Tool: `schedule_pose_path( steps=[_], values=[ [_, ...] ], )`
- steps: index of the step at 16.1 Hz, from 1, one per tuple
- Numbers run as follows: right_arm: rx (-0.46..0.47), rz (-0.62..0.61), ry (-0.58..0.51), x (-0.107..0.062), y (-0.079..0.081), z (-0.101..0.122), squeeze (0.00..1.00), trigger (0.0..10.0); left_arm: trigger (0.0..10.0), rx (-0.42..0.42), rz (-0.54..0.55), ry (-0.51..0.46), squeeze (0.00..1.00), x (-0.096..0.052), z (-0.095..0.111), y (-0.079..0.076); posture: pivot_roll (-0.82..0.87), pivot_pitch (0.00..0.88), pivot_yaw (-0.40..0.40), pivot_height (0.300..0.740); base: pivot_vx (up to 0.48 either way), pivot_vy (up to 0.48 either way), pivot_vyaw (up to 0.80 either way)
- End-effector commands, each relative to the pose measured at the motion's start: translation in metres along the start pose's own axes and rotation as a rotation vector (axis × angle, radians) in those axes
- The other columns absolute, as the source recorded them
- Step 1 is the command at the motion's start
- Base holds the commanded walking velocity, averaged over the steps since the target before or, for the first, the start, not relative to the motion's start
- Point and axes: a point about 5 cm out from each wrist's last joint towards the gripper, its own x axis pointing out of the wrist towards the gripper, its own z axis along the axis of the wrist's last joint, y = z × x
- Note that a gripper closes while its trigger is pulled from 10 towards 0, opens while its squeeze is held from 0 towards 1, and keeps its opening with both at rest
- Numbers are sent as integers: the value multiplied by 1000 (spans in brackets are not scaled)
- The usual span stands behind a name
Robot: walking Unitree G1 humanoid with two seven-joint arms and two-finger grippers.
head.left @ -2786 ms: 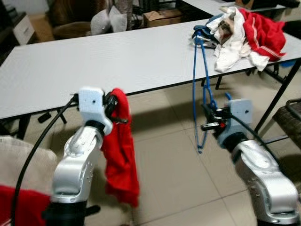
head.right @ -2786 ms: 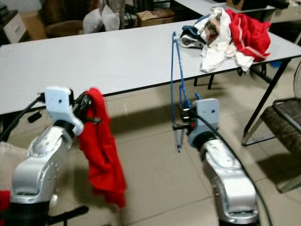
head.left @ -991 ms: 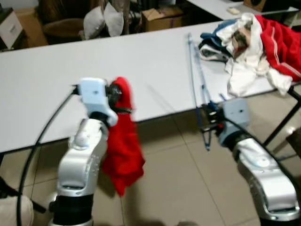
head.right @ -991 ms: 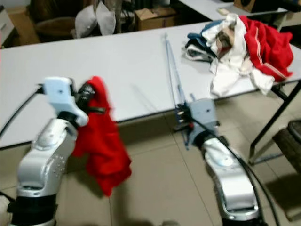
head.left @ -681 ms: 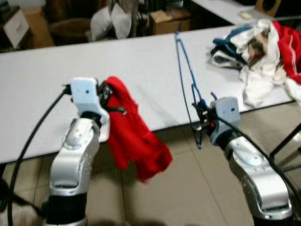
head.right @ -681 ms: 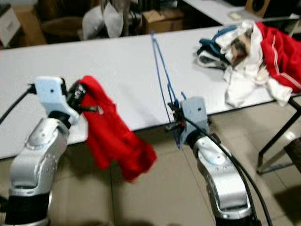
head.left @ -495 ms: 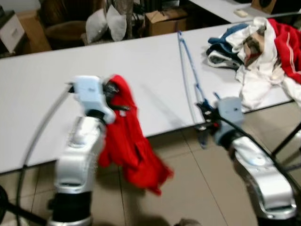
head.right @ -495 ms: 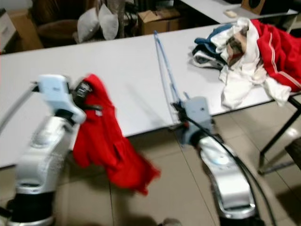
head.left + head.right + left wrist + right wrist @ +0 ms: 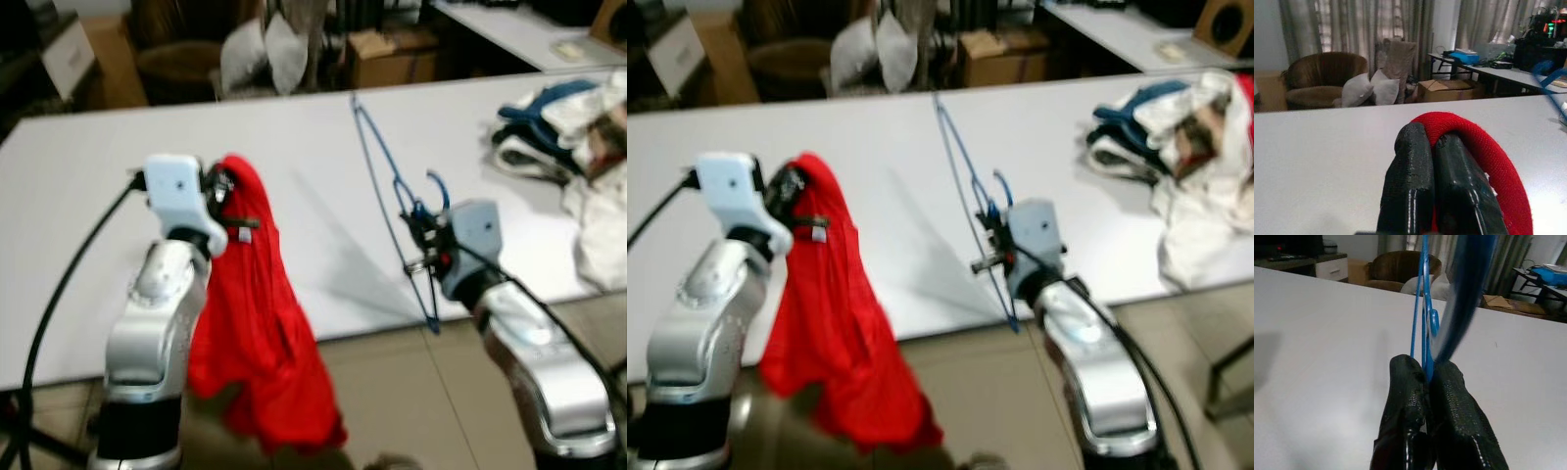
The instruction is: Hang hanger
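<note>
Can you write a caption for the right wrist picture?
Right hand pinching a blue hanger above the white table.

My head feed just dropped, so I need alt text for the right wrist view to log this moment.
The right gripper is shut on a blue hanger, whose thin wires rise from between the two black fingers. A white table spreads behind, with a brown armchair and curtains beyond its far edge.

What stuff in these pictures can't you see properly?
- Red garment: what kind it is; it hangs bunched from the left hand.
- Clothes pile: cut off by the right eye view's edge, blurred.
- Blue hanger: its full shape, blurred close to the right wrist camera above the right hand.
</note>
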Motion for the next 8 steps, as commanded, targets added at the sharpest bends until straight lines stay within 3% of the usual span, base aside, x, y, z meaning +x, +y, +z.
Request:
schedule_pose_path(
  steps=[1,2,4,5,8],
  values=[
    [0,6,-10,-1,-5,2,0,10000,10000,9,-15,-43,0,5,9,-3,-144,22,54,740,386,0,0],
    [-14,61,-7,-3,-5,2,0,10000,10000,22,-11,-40,0,9,10,-1,-144,14,60,740,382,0,0],
    [-77,246,10,-15,-7,5,0,10000,10000,43,5,-18,0,20,14,7,-146,7,61,740,0,0,0],
    [-100,341,29,-25,-13,6,0,10000,10000,95,-7,-10,0,31,20,12,-145,1,60,740,0,0,0],
    [-163,474,57,-46,-31,15,0,10000,10000,221,-43,-24,0,56,36,21,-149,0,60,740,0,0,0]
  ],
)
